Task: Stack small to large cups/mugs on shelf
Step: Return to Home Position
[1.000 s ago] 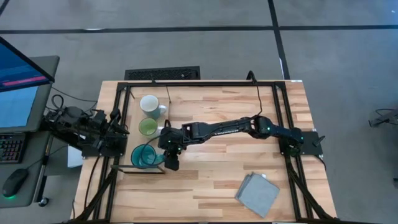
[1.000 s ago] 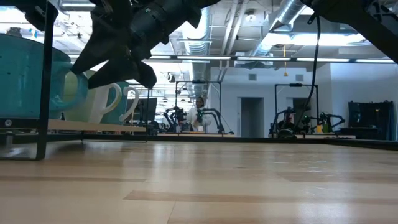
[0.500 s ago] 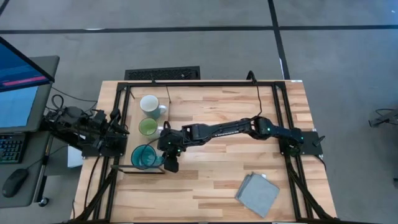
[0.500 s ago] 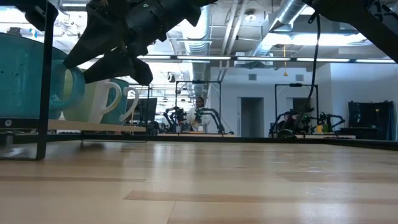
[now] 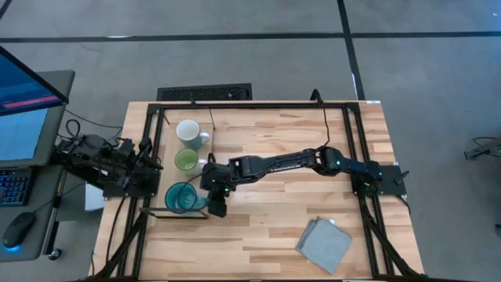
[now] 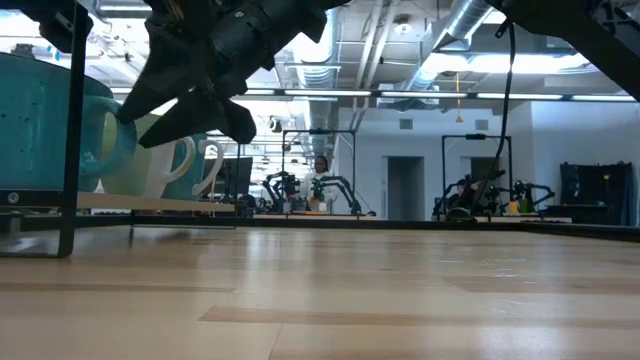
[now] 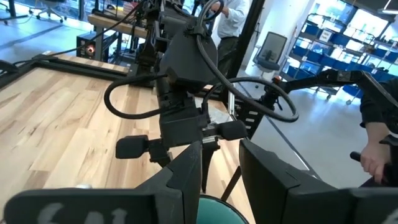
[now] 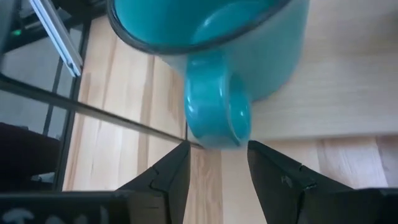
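Note:
Three mugs stand upright on the shelf (image 5: 168, 176) at the table's left: a white one (image 5: 188, 131) farthest, a light-green one (image 5: 186, 160) in the middle, and a wider teal one (image 5: 182, 197) nearest. My right gripper (image 5: 208, 204) reaches across the table, slanting down, and is open at the teal mug's handle (image 8: 217, 118), which sticks out over the shelf's black frame edge. One fingertip stands on each side of the handle's lower end. My left gripper (image 7: 221, 162) is open with nothing between its fingers, drawn back at the table's left edge. My right gripper has its fingertips (image 8: 180, 155) close beside the lower end of the teal mug's handle (image 8: 219, 140), coming slantwise from the table's right. Whether they touch it, I cannot tell. The mug stands upright with its bottom on the shelf.
A folded grey cloth (image 5: 325, 244) lies near the table's front right corner. Black frame rails (image 5: 250, 106) run along the table's edges. Bare planks stretch between the shelf and the cloth. A monitor and keyboard stand off the table to the left.

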`<action>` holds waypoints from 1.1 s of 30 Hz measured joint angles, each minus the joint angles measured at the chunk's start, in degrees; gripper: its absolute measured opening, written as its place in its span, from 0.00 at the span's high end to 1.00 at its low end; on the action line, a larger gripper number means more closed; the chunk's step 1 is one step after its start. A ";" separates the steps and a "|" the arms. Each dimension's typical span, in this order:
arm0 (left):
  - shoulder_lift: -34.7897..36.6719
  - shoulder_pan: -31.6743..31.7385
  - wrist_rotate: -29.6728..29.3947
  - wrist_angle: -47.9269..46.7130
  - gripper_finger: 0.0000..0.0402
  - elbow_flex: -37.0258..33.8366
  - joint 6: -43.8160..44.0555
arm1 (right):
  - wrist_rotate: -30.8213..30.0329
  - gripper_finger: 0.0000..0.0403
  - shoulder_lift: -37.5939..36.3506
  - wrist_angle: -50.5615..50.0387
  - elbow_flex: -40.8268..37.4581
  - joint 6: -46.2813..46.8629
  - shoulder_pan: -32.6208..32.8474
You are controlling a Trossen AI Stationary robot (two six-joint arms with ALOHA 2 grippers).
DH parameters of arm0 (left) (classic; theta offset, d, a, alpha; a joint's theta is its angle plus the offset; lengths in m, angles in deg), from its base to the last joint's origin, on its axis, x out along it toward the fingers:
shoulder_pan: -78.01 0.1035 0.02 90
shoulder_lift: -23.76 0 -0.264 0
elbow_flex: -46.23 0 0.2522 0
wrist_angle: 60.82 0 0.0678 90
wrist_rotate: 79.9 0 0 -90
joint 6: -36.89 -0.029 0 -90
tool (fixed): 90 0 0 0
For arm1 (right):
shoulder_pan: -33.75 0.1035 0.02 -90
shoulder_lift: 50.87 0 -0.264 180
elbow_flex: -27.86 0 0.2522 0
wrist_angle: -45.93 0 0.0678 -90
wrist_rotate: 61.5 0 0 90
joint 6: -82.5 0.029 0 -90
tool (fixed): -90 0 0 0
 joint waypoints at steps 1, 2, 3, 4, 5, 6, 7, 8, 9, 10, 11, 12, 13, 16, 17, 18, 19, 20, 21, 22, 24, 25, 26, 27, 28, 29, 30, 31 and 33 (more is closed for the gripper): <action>0.00 0.00 0.00 0.00 0.76 0.00 0.00 | 0.00 0.55 0.00 -0.58 0.00 0.02 0.00; 0.00 -0.02 0.00 0.00 0.76 0.00 0.00 | -0.01 0.55 0.00 -1.30 0.00 0.02 0.00; 0.00 0.00 0.00 0.00 0.76 0.00 0.00 | 0.00 0.55 0.00 -2.19 0.00 0.03 0.00; 0.00 0.00 0.00 0.00 0.76 0.00 0.00 | -0.01 0.55 0.00 -3.32 0.00 0.09 0.00; 0.00 0.00 0.00 0.00 0.76 0.00 0.00 | 0.00 0.55 0.00 -4.56 0.00 0.43 0.00; 0.00 -0.01 0.00 0.00 0.76 0.00 0.00 | -0.02 0.55 0.00 -5.91 0.00 1.37 0.00; 0.00 0.00 0.00 -0.02 0.76 0.00 0.00 | 0.00 0.55 0.00 -7.35 0.00 2.57 0.00; 0.00 -0.01 0.00 -0.05 0.76 0.00 -0.05 | 0.02 0.55 0.00 -8.61 0.00 3.38 -0.16; 0.00 -0.02 0.00 -0.09 0.76 0.00 -0.27 | 0.00 0.55 0.00 -9.84 0.00 3.84 -0.38; 0.00 0.00 0.00 -0.09 0.76 0.00 -0.56 | -0.18 0.55 0.00 -10.99 0.00 4.01 -0.59; 0.00 -0.02 0.00 -0.09 0.76 0.00 -0.85 | -0.75 0.55 0.00 -11.86 0.00 4.05 -0.89; 0.00 -0.01 -0.02 -0.09 0.76 0.00 -1.07 | -1.52 0.55 -0.07 -12.72 0.00 4.07 -1.30; 0.00 -0.01 -0.02 -0.09 0.76 0.00 -1.29 | -2.33 0.55 -0.19 -13.48 0.00 4.09 -1.77; 0.00 -0.01 -0.02 -0.08 0.76 0.00 -1.85 | -3.63 0.55 -1.52 -13.50 0.00 4.07 -3.32; 0.00 -0.02 -0.03 -0.07 0.76 0.00 -1.86 | -4.20 0.55 -2.29 -13.28 0.00 4.05 -3.77; 0.00 -0.02 -0.15 -0.07 0.76 0.00 -1.88 | -4.73 0.55 -3.22 -13.07 0.02 3.82 -4.20; 0.00 -0.01 -0.56 -0.07 0.76 0.00 -1.90 | -5.56 0.55 -4.16 -13.21 0.02 2.97 -4.51; 0.00 -0.02 -1.14 -0.05 0.76 0.00 -1.90 | -6.44 0.55 -5.14 -13.28 0.02 1.72 -4.74; 0.00 -0.01 -1.67 -0.04 0.76 0.00 -1.91 | -7.46 0.55 -6.20 -13.24 0.02 0.38 -4.99; 0.00 -0.01 -2.19 -0.05 0.76 0.00 -1.92 | -8.82 0.55 -7.34 -13.14 0.02 -0.93 -5.20; 0.00 0.00 -3.13 0.01 0.76 0.00 -1.95 | -11.63 0.55 -10.21 -12.58 0.02 -3.57 -5.64; 0.00 0.00 -3.60 0.00 0.76 0.00 -1.95 | -13.12 0.55 -11.76 -12.59 0.02 -5.01 -5.79; 0.00 -0.02 -4.02 0.05 0.76 0.00 -1.97 | -14.21 0.55 -13.34 -12.44 0.07 -6.64 -6.03; 0.00 0.00 -4.22 0.09 0.76 0.00 -1.97 | -14.93 0.55 -14.94 -12.56 0.09 -8.38 -6.26; 0.00 0.00 -4.44 0.09 0.76 0.00 -1.97 | -15.32 0.55 -16.43 -13.10 0.09 -10.37 -6.51; 0.00 -0.01 -4.50 0.26 0.76 0.00 -1.97 | -15.50 0.55 -17.72 -13.24 0.09 -12.19 -6.67; 0.00 -0.01 -4.55 0.62 0.76 0.00 -1.97 | -15.55 0.55 -19.10 -13.37 0.09 -13.78 -6.85; 0.00 0.00 -4.56 1.07 0.76 0.00 -1.99 | -15.55 0.55 -20.46 -14.03 0.07 -15.09 -6.99; 0.00 -0.02 -4.58 2.91 0.76 0.00 -2.73 | -15.54 0.55 -23.08 -14.40 0.07 -17.37 -7.17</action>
